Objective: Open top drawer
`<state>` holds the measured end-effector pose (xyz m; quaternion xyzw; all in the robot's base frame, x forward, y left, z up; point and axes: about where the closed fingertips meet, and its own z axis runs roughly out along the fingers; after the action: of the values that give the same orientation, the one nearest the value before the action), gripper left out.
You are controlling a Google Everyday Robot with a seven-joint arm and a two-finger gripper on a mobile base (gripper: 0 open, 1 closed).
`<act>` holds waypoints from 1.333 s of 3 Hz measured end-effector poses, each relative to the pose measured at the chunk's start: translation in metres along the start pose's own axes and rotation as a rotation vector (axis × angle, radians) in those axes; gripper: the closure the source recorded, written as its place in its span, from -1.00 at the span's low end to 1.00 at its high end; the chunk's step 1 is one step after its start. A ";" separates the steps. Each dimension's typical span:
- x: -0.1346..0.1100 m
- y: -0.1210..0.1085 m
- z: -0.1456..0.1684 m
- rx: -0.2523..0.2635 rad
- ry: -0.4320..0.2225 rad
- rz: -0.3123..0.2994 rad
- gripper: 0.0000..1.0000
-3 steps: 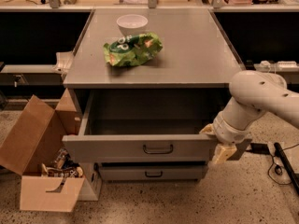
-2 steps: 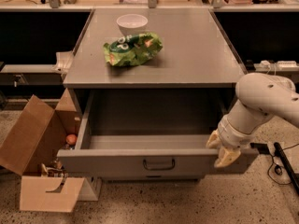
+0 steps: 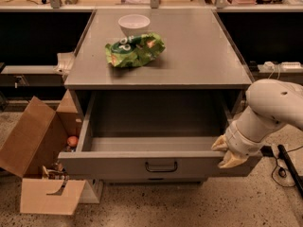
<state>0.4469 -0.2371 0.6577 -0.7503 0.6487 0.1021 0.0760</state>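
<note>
Finds the drawer (image 3: 118, 167) far out of the cabinet, below the front edge of the worktop (image 3: 199, 56), with its deep tray open to view. Places the long axis of the front panel left to right across the view, with the handle (image 3: 161, 166) at mid-panel. Puts the gripper (image 3: 226, 154) at the right end of that panel, touching its top edge, well to the right of the handle. Cannot tell whether the fingers are spread, pressed together or pinching the panel edge. Sets the bulk of the drawer to the left of the gripper, so any further pull runs straight out toward the camera, square to the panel. Judges the opening nearly or wholly done, with little left but letting go and backing away. Risks skewing the drawer by pulling from one end. Notes a bowl (image 3: 134, 23) and a bag (image 3: 135, 48) on the worktop and a box (image 3: 33, 145) on the floor at left, all well apart from the gripper.
</note>
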 end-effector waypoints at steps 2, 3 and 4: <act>0.002 0.019 0.003 0.008 -0.024 0.010 1.00; 0.002 0.019 0.003 0.008 -0.024 0.010 0.67; 0.002 0.019 0.003 0.008 -0.024 0.010 0.23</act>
<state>0.4283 -0.2408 0.6551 -0.7454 0.6519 0.1089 0.0862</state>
